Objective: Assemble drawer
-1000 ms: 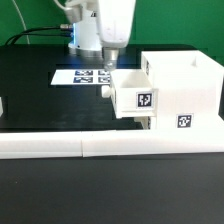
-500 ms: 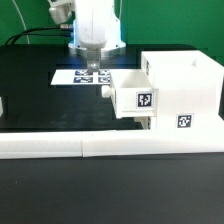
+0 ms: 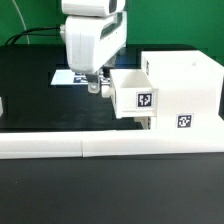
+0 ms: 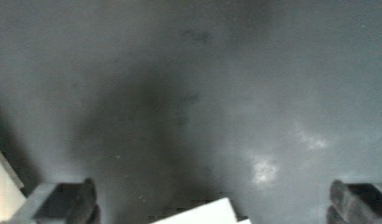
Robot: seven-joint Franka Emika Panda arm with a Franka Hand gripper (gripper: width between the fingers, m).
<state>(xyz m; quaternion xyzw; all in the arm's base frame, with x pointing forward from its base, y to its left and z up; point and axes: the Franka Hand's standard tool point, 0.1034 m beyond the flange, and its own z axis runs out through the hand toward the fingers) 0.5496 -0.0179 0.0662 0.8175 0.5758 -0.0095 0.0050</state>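
The white drawer housing [image 3: 185, 90] stands at the exterior view's right. One knobbed tray [image 3: 135, 92] sits partly inside it and sticks out toward the left, tag facing front. My gripper [image 3: 95, 84] hangs just left of that tray's front end, with its fingertips low over the black table. In the wrist view the gripper [image 4: 209, 205] is open, both fingers [image 4: 63, 202] spread wide with nothing between them. A white corner [image 4: 220, 213] shows below them over the dark table. The tray's knob is visible just right of my fingers.
The marker board [image 3: 62, 76] lies behind my hand, mostly covered. The long low white wall bar [image 3: 100, 146] runs along the table's front. A cropped white part [image 3: 2, 104] shows at the left edge. Cables lie at the back left.
My hand has moved from above the marker board toward the exterior view's left and down, ending beside the tray's front end. The tray and housing have not moved.
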